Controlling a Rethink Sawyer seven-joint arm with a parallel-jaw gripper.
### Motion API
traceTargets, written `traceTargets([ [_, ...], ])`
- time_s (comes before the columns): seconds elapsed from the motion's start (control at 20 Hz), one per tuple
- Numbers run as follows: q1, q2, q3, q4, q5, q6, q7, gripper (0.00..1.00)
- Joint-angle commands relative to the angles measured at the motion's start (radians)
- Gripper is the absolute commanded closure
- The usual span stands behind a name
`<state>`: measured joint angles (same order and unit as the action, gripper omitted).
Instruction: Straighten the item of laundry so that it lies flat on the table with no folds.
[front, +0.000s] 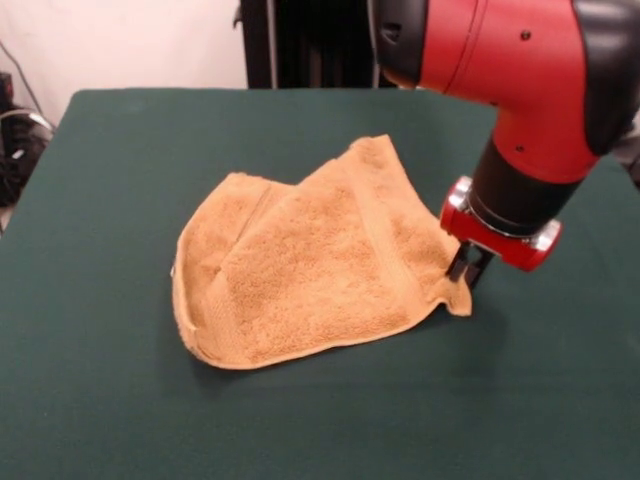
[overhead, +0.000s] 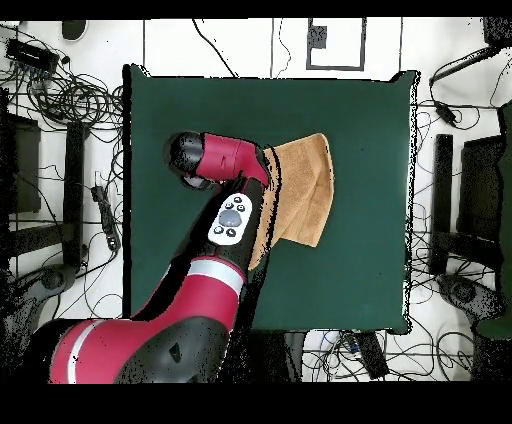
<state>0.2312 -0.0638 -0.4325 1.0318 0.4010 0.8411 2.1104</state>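
The golden-tan towel (front: 310, 270) lies rumpled in the middle of the dark green table (front: 110, 390). Its left part is folded over and one corner points towards the far side. My gripper (front: 466, 270) is at the towel's right corner, low over the table, with its jaws close together on the towel's edge. That corner is bunched slightly and lies on the table at the fingers. In the overhead view the towel (overhead: 308, 190) shows to the right of the arm on the table (overhead: 370, 270), and the arm hides the gripper.
The red arm (overhead: 225, 225) reaches across the table from the bottom left of the overhead view. Cables and equipment (overhead: 60, 90) lie on the floor around the table.
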Motion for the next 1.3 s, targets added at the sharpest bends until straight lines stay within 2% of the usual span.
traceTargets([
  [0.05,0.057,-0.008,0.067,-0.044,0.080,0.158,0.383,1.00],
  [0.55,0.071,0.035,0.047,-0.166,0.099,0.265,0.546,1.00],
  [0.85,0.076,-0.020,0.059,-0.138,0.095,0.316,0.568,1.00],
  [1.3,0.081,-0.020,0.069,-0.153,0.087,0.329,0.600,1.00],
])
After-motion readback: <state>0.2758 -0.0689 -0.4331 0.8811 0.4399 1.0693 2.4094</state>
